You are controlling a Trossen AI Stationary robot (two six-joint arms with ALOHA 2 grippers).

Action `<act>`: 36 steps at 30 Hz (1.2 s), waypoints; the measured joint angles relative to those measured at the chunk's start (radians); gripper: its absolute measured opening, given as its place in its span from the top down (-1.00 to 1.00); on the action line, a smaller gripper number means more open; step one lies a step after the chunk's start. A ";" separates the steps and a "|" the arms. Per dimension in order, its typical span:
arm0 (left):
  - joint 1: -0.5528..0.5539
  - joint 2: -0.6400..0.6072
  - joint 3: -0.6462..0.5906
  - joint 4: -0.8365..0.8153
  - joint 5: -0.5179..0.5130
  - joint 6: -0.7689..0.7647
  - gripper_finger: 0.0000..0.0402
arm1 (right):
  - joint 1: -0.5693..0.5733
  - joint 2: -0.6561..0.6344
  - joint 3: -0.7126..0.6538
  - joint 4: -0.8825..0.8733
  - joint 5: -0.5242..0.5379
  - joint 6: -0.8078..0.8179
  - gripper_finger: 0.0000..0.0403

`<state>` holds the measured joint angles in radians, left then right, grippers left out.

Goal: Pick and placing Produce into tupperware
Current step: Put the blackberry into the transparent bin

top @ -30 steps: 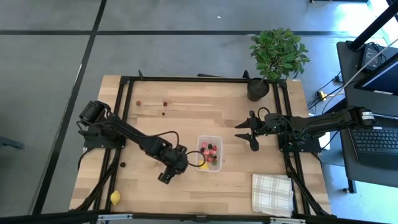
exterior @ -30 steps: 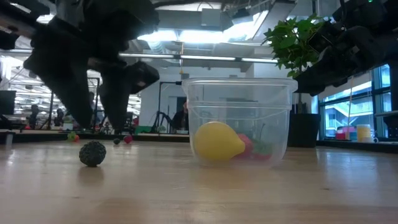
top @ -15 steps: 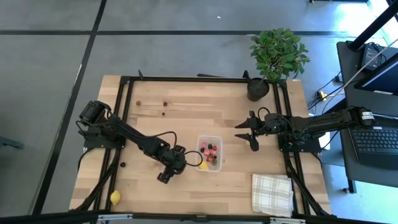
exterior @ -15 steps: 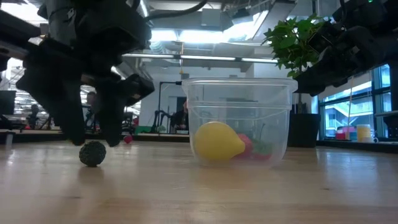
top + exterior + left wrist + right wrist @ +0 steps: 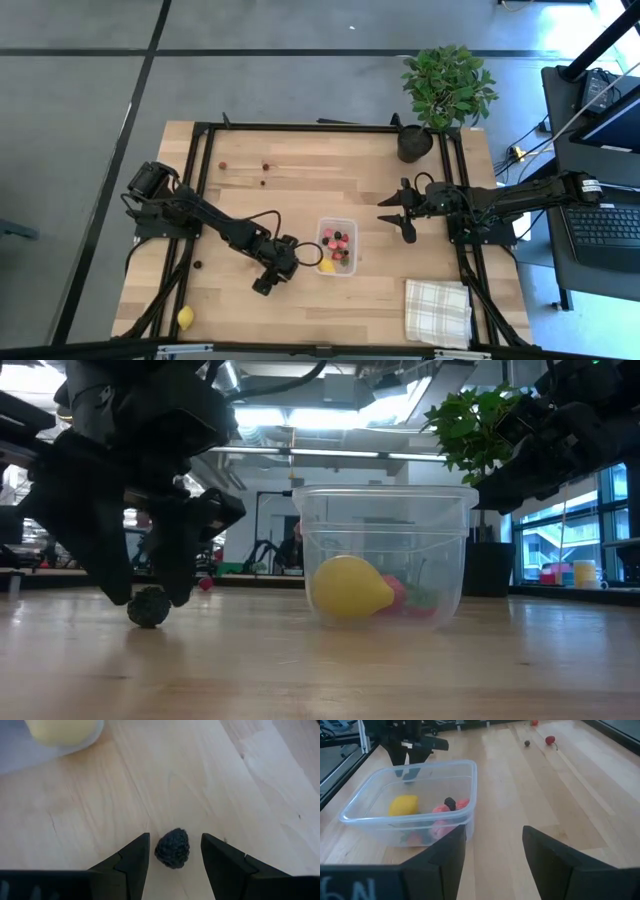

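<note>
Lowered since earlier: left gripper point(image 5: 173, 851), fingers apart, straddling small dark bumpy berry point(image 5: 172, 848) beside clear plastic tub point(image 5: 335, 247); centre before closing.

1. The left gripper point(image 5: 150, 595) reaches down at the left of the frame, its 2 dark fingers point(image 5: 108, 565) spread apart with their tips at the wooden table point(image 5: 320, 670).
2. A dark bumpy berry point(image 5: 148, 607) rests on the table between those fingertips, at lower left.
3. The clear tupperware point(image 5: 385, 550) stands at the centre, open-topped.
4. Inside it, a yellow lemon-like piece point(image 5: 350, 588) lies at the front, with red pieces point(image 5: 400, 595) behind.
5. A small red berry point(image 5: 205, 584) sits farther back, left of the tub.
6. The right arm point(image 5: 560, 430) hangs dark at the upper right, beside a leafy plant point(image 5: 465, 430).
</note>
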<state>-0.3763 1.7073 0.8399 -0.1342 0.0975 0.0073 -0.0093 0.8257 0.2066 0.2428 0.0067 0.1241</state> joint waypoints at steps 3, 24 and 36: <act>0.000 0.000 -0.008 0.000 0.000 -0.017 0.15 | 0.000 0.000 0.000 0.000 0.000 -0.001 0.02; 0.006 0.054 -0.010 0.073 0.037 -0.024 0.50 | 0.000 0.000 0.000 0.001 0.000 0.004 0.02; 0.043 0.009 -0.006 0.028 0.036 -0.014 0.51 | 0.000 0.000 0.000 0.009 0.000 0.007 0.02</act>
<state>-0.3337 1.7159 0.8341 -0.1061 0.1337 -0.0064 -0.0093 0.8257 0.2066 0.2516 0.0071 0.1314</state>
